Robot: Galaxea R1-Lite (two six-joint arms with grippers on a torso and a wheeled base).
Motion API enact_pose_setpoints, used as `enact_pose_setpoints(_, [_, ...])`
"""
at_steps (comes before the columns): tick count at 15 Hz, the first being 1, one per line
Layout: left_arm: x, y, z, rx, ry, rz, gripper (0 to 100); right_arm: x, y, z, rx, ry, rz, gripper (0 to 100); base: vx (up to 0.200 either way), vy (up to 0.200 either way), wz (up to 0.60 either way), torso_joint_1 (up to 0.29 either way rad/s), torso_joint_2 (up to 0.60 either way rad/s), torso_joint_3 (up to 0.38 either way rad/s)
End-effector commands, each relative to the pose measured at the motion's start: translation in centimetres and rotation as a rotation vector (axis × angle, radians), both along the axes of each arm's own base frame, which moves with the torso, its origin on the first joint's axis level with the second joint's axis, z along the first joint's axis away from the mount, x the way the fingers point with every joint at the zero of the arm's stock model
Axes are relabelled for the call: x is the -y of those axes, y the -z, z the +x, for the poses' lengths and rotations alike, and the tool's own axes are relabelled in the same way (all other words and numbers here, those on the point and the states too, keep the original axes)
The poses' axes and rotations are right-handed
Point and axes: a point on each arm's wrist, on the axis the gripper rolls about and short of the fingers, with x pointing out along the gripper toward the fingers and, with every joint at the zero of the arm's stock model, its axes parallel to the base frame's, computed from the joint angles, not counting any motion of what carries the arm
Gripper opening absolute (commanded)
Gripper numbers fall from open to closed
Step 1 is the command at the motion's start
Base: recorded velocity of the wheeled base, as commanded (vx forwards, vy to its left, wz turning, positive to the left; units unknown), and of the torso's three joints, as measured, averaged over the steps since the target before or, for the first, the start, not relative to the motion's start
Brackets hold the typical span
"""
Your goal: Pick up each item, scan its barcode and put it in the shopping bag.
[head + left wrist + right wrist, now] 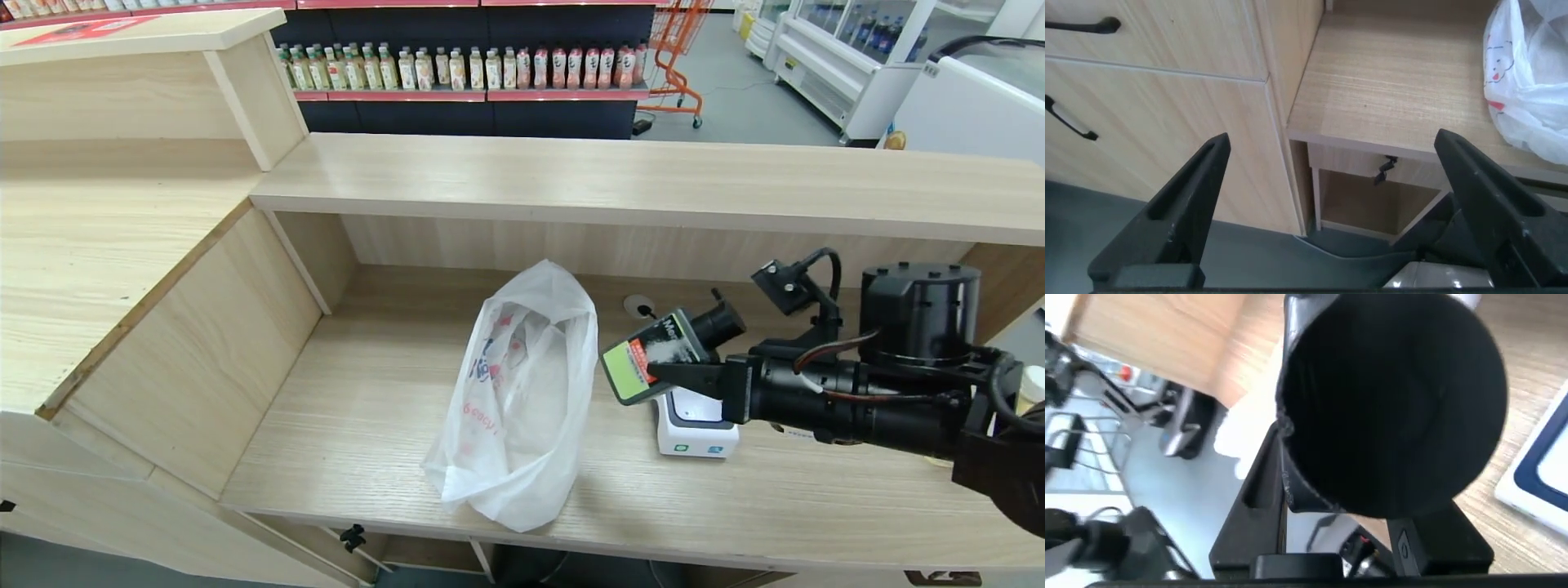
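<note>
Left wrist view shows the left gripper [1327, 212] nearest, raised in front of the counter [1388, 90], its jaws spread wide with nothing between them. Farther in, the shopping bag [518, 400] stands upright on the counter, thin and soft, so its rim will probably give way under a push. Beside it and a little farther, the right gripper [665, 374] has its jaws closed across the body of a dark bottle [653, 347], tilted above the white scanner [694, 429]. The bottle seems stiff with a smooth, perhaps slippery label, so mid-body is a good hold.
</note>
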Motion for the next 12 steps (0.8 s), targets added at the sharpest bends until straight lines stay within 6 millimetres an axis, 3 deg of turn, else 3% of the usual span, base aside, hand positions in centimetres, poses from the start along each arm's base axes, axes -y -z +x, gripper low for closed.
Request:
enact_pose_setpoints(1, [0.0, 0.0, 0.0, 0.000, -0.001, 0.000, 100, -1.1, 2.6, 1.0, -0.023, 0.002, -0.097, 0, 0.000, 0.000, 0.00, 0.000, 0.00, 0.000])
enact_pose_setpoints(12, [0.0, 0.0, 0.0, 0.000, -0.001, 0.000, 100, -6.0, 8.5, 5.7, 0.121, -0.080, -0.142, 0, 0.000, 0.000, 0.00, 0.000, 0.00, 0.000])
